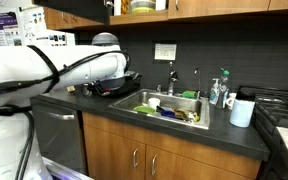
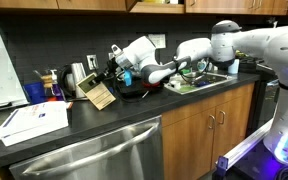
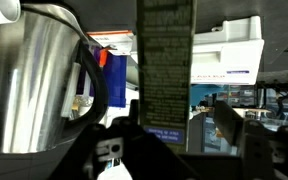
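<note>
A tall narrow box (image 3: 164,70) with a dark green label stands upright between my gripper's (image 3: 179,130) jaws in the wrist view. It sits close against the left finger, and a clear gap separates it from the right finger (image 3: 229,125). The gripper is open. In an exterior view the gripper (image 2: 112,68) hangs just above the tan box (image 2: 101,95), which leans on the dark counter beside a steel kettle (image 2: 77,75). The kettle (image 3: 34,90) fills the left of the wrist view. In an exterior view the arm (image 1: 44,65) hides the gripper and the box.
The steel kettle sits right behind the box. A flat white box (image 2: 34,122) lies near the counter's front edge. Mugs and a blue cup (image 2: 36,92) stand by the wall. A sink (image 1: 144,98) full of dishes lies further along the counter.
</note>
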`<state>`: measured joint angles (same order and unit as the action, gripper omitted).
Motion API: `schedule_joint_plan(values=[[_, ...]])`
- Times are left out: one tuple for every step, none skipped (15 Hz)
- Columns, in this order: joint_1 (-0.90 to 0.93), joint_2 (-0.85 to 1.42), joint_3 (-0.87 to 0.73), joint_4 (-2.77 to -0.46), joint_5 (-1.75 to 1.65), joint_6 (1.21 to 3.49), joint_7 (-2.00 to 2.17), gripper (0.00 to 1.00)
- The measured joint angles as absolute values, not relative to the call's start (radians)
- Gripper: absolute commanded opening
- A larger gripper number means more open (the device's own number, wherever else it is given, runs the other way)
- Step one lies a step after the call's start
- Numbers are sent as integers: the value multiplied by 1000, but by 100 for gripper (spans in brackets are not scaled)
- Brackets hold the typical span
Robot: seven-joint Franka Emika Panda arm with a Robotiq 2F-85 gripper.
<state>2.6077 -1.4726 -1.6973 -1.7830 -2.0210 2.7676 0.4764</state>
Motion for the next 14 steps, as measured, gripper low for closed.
schedule_joint_plan(values=[[2608, -1473, -1697, -1783, -2018, 2773, 474, 100], [2608, -1473, -1697, -1783, -2015, 2778, 470, 100], [2608, -1473, -1697, -1783, -2013, 2785, 465, 100], [2608, -1473, -1696, -1783, -2011, 2792, 460, 100], [2608, -1473, -1696, -1783, -2010, 2799, 456, 100], [2608, -1473, -1695, -1784, -2006, 2808, 448, 100], [2608, -1473, -1695, -1787, -1999, 2818, 436, 100], [2608, -1473, -1695, -1791, -1989, 2830, 419, 100], [2608, -1473, -1695, -1795, -1976, 2843, 395, 100], [2608, -1473, -1695, -1799, -1963, 2858, 369, 100], [2608, -1473, -1694, -1803, -1954, 2870, 344, 100], [2608, -1473, -1692, -1804, -1948, 2879, 324, 100], [2608, -1473, -1687, -1804, -1947, 2885, 309, 100], [2608, -1473, -1679, -1803, -1946, 2889, 298, 100]])
